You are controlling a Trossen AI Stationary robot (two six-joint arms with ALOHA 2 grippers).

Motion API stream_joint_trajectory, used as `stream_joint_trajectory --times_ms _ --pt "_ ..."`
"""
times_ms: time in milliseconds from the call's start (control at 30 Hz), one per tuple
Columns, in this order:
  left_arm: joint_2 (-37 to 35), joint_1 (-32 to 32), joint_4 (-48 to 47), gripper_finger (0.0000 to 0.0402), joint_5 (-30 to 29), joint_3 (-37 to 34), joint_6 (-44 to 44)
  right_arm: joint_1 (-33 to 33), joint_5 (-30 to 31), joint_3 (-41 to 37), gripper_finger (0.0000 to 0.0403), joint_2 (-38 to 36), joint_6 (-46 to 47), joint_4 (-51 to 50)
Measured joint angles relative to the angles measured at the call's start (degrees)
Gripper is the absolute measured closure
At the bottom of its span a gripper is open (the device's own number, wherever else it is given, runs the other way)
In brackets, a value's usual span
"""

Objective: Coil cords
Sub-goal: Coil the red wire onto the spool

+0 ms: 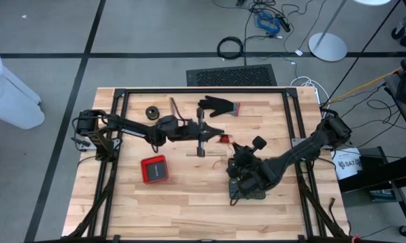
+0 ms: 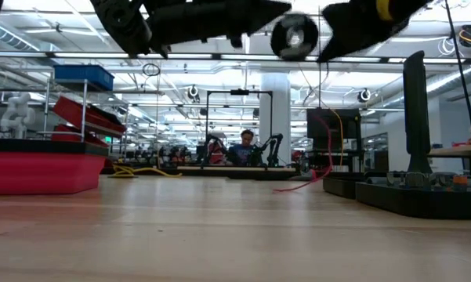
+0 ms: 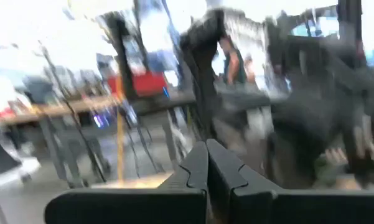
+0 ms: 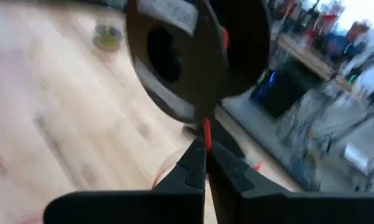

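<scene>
The right gripper (image 4: 205, 163) is seen closed on a thin red cord (image 4: 206, 132), held above the table (image 1: 182, 202) near its middle. The left gripper (image 3: 206, 163) is pressed shut, holding nothing visible, beside the glove (image 1: 217, 105).

My two arms are dark, slim and jointed. The left gripper (image 3: 206, 163) and right gripper (image 4: 205, 163) each show two black, wedge-shaped fingers on a black crossbar.
</scene>
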Motion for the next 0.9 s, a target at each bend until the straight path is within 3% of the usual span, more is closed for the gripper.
stream_joint_trajectory --times_ms 133,367,533,700,900 --pt "-0.6 0.2 3.8 0.0401 -0.9 0.3 -1.1 -1.9 0.1 -3.3 0.0403 0.3 -6.5 9.6" --pt "-0.4 0.2 -0.9 0.0401 -0.9 0.2 0.7 -2.4 -0.1 -4.4 0.0400 0.2 -5.8 10.3" --pt "-0.3 0.8 -10.9 0.0401 -0.9 0.2 4.1 -4.3 -11.7 -4.5 0.0393 0.2 -6.3 10.2" --pt "-0.3 2.9 -23.0 0.0394 -0.9 0.2 5.2 -5.1 -21.5 -7.7 0.0345 0.2 -9.2 16.3" --pt "-0.3 5.7 -35.2 0.0375 -0.9 -0.7 8.1 -5.0 -25.1 -12.2 0.0270 0.2 -3.5 18.5"
